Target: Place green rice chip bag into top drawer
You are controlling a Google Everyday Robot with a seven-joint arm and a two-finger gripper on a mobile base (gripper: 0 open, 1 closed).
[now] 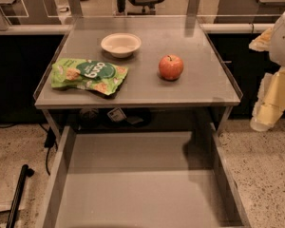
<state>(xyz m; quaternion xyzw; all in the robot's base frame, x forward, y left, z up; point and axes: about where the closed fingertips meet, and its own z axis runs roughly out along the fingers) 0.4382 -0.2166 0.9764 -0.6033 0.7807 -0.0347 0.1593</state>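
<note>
Our gripper claw (267, 109) hangs right of the table (199, 82); it is spread wide. The green rice chip bag (89, 75) lies front-left on top, so we should pinch its middle, clearing the bowl (120, 44).

On tabletop (180, 91), green rice chip bag (89, 75); gripper (268, 106) at right edge

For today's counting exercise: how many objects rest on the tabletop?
3: green rice chip bag front left, bowl at the back, apple right. None seems hidden. The gripper hangs right of the table.
</note>
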